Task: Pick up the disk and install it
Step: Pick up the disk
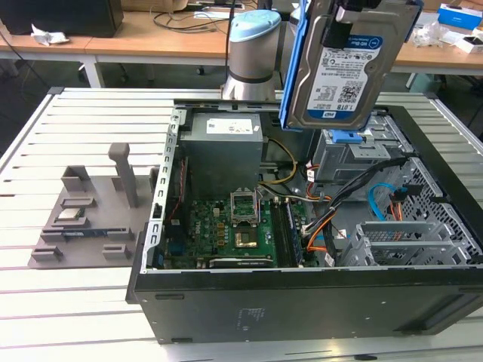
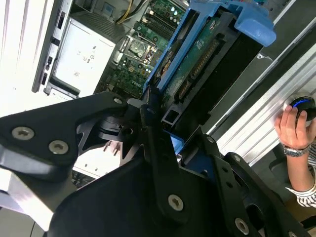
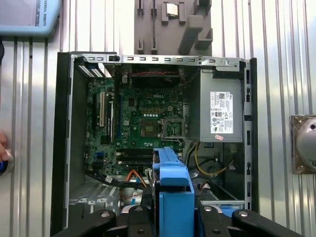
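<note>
The disk (image 1: 343,68) hangs upright high above the open computer case (image 1: 302,294), with its white-and-blue label facing the exterior view and its blue frame running down its left edge in that view. My gripper (image 1: 353,10) is shut on the disk's top end. In the second wrist view the disk (image 2: 197,54) shows its green circuit-board side and blue frame, stretching away from the black fingers (image 2: 148,106). In the first wrist view the disk's blue frame (image 3: 173,197) sits between the two black fingers, over the case's drive corner.
Inside the case are the motherboard (image 1: 226,226), a grey power supply (image 1: 225,147) and a metal drive cage with a blue latch (image 1: 351,143) under the disk. A grey fixture (image 1: 83,219) with small parts lies at the exterior view's left. A person's hand (image 2: 294,128) rests on a mouse.
</note>
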`<state>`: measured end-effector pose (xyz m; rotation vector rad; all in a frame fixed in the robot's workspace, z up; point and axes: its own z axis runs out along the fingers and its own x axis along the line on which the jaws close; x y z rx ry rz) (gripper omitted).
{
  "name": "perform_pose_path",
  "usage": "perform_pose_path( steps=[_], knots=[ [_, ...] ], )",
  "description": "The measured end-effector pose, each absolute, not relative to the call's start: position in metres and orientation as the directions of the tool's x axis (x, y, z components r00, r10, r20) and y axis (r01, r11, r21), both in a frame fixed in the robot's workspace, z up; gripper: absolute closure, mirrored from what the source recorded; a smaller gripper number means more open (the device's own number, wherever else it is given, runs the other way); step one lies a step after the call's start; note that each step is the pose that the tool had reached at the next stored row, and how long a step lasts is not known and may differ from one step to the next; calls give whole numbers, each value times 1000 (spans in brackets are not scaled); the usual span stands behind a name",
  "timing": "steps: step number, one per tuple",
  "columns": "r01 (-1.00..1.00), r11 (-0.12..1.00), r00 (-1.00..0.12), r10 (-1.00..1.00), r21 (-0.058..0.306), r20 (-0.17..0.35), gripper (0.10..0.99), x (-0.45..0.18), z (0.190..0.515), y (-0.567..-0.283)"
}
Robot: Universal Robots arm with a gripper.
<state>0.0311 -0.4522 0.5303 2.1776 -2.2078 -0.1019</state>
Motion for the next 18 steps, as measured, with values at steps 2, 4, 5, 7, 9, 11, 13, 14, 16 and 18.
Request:
perform_pose_path(
  steps=[2, 4, 5, 7, 9, 11, 13, 14, 16, 18],
  knots=[
    [-997, 13, -15, -1000, 74, -18, 718, 31, 530, -457],
    [-997, 13, -14, -1000, 74, -18, 718, 31, 530, -461],
    [-997, 13, -15, -1000, 74, -18, 718, 31, 530, -464],
    [-997, 13, -15, -1000, 74, -18, 718, 31, 530, -470],
    [-997, 13, -14, -1000, 74, -18, 718, 31, 530, -474],
    [-997, 13, -14, -1000, 74, -18, 718, 31, 530, -477],
    [-997, 13, -15, -1000, 74, -18, 718, 31, 530, -481],
    [-997, 13, -15, -1000, 74, -18, 718, 31, 530, -483],
    [-997, 13, -15, -1000, 74, -18, 718, 31, 530, -487],
    [-997, 13, -15, -1000, 74, -18, 718, 31, 530, -490]
  ],
)
